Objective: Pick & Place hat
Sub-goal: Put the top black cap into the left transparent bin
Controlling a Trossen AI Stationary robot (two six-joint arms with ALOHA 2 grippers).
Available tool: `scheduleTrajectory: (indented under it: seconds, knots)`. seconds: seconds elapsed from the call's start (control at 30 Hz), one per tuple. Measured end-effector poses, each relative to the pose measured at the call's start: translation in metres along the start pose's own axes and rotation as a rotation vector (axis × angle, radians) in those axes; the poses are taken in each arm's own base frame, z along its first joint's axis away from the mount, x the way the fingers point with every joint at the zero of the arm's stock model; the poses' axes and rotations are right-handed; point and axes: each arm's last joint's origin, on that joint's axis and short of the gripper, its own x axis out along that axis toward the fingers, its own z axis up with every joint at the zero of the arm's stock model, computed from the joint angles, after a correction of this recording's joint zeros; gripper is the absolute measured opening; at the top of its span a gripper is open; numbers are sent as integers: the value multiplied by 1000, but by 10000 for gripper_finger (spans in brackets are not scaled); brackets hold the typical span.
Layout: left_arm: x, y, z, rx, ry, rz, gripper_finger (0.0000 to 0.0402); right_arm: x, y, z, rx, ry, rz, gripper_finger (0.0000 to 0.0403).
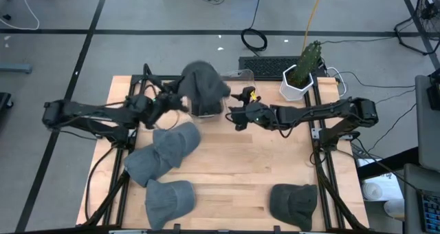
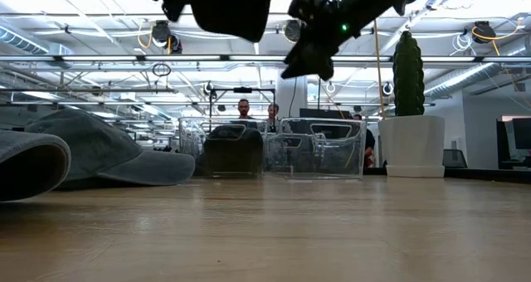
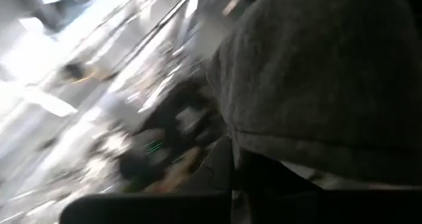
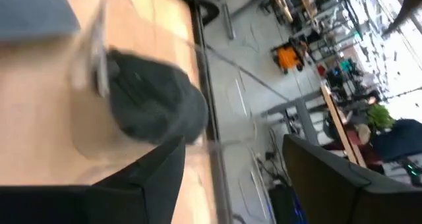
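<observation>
A dark grey hat (image 1: 203, 87) hangs in the air above the clear bins at the table's far side, at the top of the low view (image 2: 228, 8). My left gripper (image 1: 177, 100) is shut on its left side. My right gripper (image 1: 236, 115) hovers just right of the hat and stands open with nothing between its fingers (image 4: 155, 178). Another dark hat (image 4: 155, 109) lies inside a clear bin (image 2: 232, 149). Several more grey hats lie flat on the wood, among them one at mid-left (image 1: 173, 140) and one at the near right (image 1: 294, 204). My left gripper holds the hat at its left side (image 1: 185, 95), reaching in about level from the table's left. In the left wrist view the grey cloth's lower edge (image 3: 264, 148) runs down to the dark fingers, which hide the exact spot. The hat is lifted clear above the bins.
Two clear bins (image 1: 237, 76) stand at the far middle of the table. A cactus in a white pot (image 1: 301, 74) stands at the far right. A keyboard (image 1: 265, 65) lies beyond the far edge. People show in the room behind (image 2: 243, 109). Bare wood (image 1: 240, 172) lies in the middle.
</observation>
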Motion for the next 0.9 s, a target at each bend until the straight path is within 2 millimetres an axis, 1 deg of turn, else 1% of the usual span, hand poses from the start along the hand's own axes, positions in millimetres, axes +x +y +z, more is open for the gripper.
scheduleTrajectory:
  seconds: [0.13, 0.23, 0.37, 0.43, 0.53, 0.67, 0.77, 0.9]
  knots:
    - [-17, 7, -6, -137, -130, -230, 12, 4, -11, -7, 18, -18, -57, 233]
    - [-28, 19, -5, -258, -271, -351, 12, 6, -13, -10, 1, -49, -59, 229]
    - [-40, 35, -4, -329, -409, -408, 12, 3, -15, -1, 52, -239, 10, 225]
    - [-45, 43, -5, -358, -459, -417, 12, 0, -10, 1, 30, -319, 37, 224]
    - [-51, 51, -6, -404, -511, -451, 12, -5, -6, 7, -45, -463, 29, 224]
    - [-55, 54, -11, -458, -505, -496, 12, -12, -5, 11, -199, -601, -54, 221]
    - [-55, 53, -10, -510, -546, -585, 12, -16, -8, 15, -216, -701, -97, 222]
    - [-50, 44, -9, -525, -568, -696, 12, -24, -10, 22, -228, -839, -121, 223]
